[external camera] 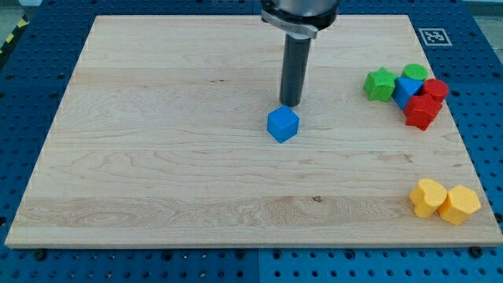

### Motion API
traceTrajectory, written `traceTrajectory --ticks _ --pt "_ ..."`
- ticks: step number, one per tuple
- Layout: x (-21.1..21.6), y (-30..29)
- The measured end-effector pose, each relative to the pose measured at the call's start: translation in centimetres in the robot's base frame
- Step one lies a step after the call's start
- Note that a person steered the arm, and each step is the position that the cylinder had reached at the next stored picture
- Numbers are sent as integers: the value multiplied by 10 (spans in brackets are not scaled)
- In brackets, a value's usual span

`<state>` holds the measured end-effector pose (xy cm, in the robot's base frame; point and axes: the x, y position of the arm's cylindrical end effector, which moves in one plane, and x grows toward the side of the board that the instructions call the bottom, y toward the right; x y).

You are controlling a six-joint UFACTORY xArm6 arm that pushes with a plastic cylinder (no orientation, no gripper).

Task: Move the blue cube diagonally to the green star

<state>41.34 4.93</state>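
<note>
The blue cube [283, 124] sits near the middle of the wooden board [157, 141]. My tip [291, 104] stands just above and slightly to the right of the cube, touching or nearly touching its top edge. The green star [380, 84] lies at the view's right, at the left end of a tight cluster of blocks. The cube is well to the left of and a little below the star.
Next to the star sit a green round block [416, 74], a blue block [406, 92], a red round block [435, 90] and a red block [423, 112]. Two yellow blocks [428, 196] [459, 204] lie at the lower right. A marker tag [433, 36] is at the top right corner.
</note>
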Motion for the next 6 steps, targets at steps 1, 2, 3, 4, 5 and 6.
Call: traceTrajectory --ticks 1,2,3,4,5,6 --pt "45 7" --pt "101 25" --pt "86 25" --pt "43 11" --pt "36 -19" --pt "56 -34"
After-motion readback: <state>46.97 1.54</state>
